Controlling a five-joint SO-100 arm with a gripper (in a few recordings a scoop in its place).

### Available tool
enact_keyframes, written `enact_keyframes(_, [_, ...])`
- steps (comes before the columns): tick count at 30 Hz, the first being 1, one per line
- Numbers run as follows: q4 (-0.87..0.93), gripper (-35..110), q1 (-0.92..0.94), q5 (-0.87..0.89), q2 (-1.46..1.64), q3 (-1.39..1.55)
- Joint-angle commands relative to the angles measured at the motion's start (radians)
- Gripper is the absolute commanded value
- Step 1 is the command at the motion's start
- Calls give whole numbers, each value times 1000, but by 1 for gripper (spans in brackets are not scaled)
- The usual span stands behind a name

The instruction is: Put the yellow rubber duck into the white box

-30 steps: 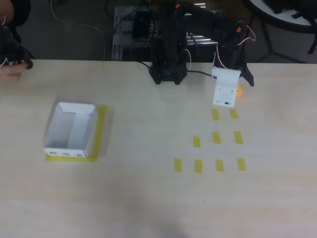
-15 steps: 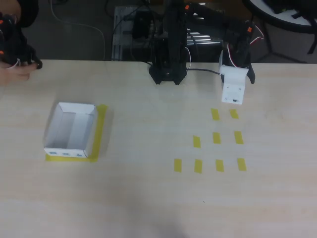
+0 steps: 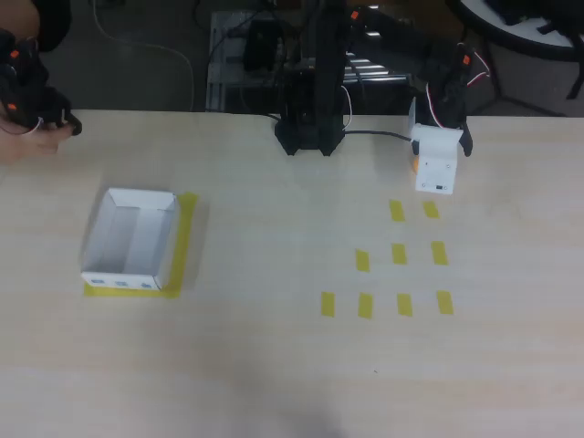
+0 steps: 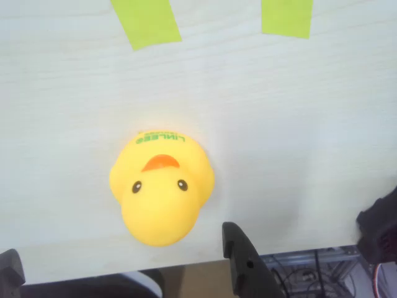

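Note:
The yellow rubber duck (image 4: 161, 189) stands upright on the pale table, facing the wrist camera. From above only an orange sliver of the duck (image 3: 413, 164) shows, at the left edge of the wrist's white camera block. My gripper (image 4: 121, 245) is open. Its black fingers (image 4: 245, 261) stand wide apart at either side of the duck's near end without touching it. In the overhead view the gripper (image 3: 436, 162) hangs at the back right of the table. The white box (image 3: 132, 242) sits far off at the left, with nothing inside.
Several yellow tape patches (image 3: 400, 254) lie in front of the gripper. A yellow tape border (image 3: 185, 239) edges the box. The black arm base (image 3: 310, 137) stands at the table's back edge. A person's hand (image 3: 18, 141) rests at the far left.
The wrist has swung to the right and slightly back. The duck showed at the right of the camera block before and now peeks out at its left.

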Motion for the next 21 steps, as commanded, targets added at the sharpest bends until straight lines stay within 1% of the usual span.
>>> enact_keyframes(1, [-18,44,-8,-18,18,28])
enact_keyframes(9, [-20,48,5,-21,37,54])
enact_keyframes(21, [-60,47,38,-31,49,132])
